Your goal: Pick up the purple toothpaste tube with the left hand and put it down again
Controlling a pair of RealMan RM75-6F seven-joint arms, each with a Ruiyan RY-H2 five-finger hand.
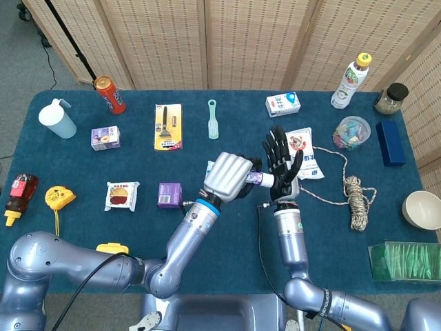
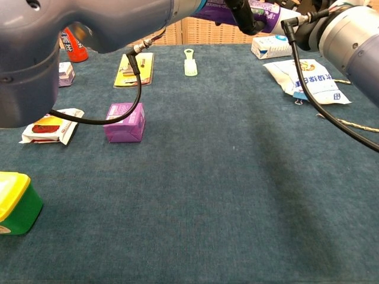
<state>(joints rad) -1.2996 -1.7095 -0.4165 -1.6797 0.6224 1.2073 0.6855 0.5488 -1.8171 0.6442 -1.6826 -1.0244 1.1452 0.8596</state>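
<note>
At the centre of the head view, the left hand (image 1: 228,177) is closed in a fist around the purple toothpaste tube (image 1: 256,179), holding it above the blue table (image 1: 227,255); the tube's cap end pokes out to the right of the fist. Just right of it the right hand (image 1: 281,165) stands upright with fingers spread, holding nothing. In the chest view the tube (image 2: 260,9) shows at the top edge. A purple box (image 1: 169,194) lies to the left of centre, a white packet (image 1: 305,153) right of the hands.
</note>
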